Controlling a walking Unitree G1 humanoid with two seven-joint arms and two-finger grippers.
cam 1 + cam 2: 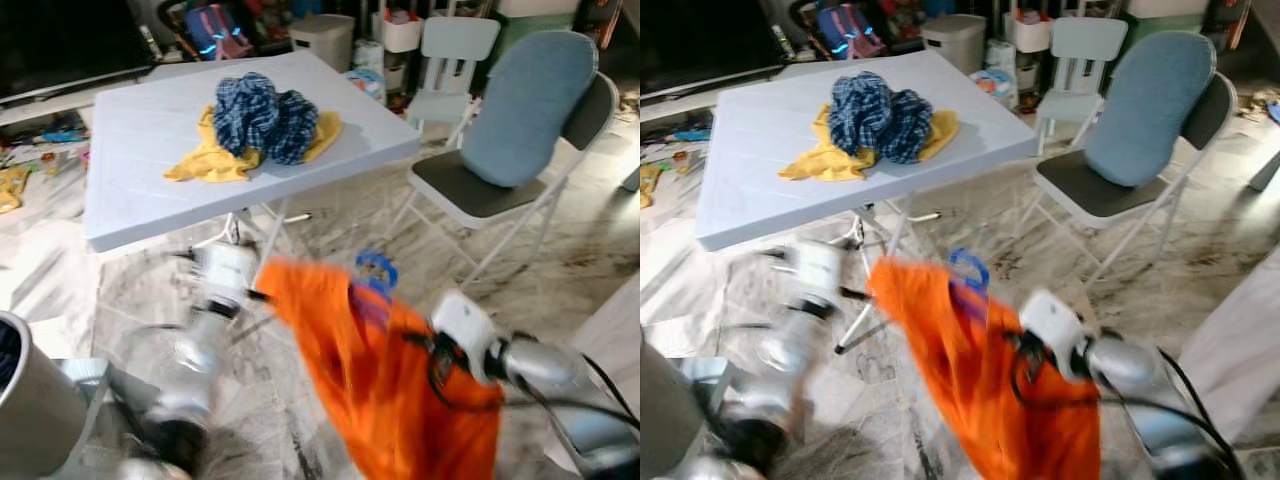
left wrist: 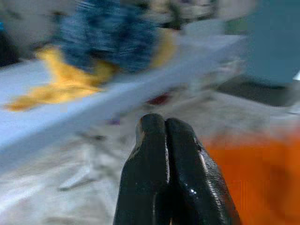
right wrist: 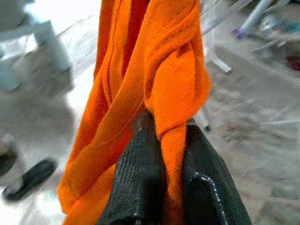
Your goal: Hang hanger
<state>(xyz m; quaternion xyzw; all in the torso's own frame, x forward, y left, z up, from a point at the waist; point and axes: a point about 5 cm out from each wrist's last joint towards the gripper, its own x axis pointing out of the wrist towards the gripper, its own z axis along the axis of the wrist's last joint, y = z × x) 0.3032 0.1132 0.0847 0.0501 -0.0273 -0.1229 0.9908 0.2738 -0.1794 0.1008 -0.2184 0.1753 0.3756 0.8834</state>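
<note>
— What sort of place is this?
— A lived-in home, a cluttered living room. A white plastic folding table (image 1: 150, 150) holds crumpled blue-checked and yellow laundry (image 1: 262, 125).
— Anything else?
— A folding metal chair with a blue cushion (image 1: 520, 120), marbled floor tiles (image 1: 340, 225), toys and storage bins (image 1: 322, 38) along the wall.

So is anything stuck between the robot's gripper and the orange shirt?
No. The right gripper is shut right on the orange garment, cloth pinched between its fingers. The blue hanger pokes out at the garment's top.
</note>
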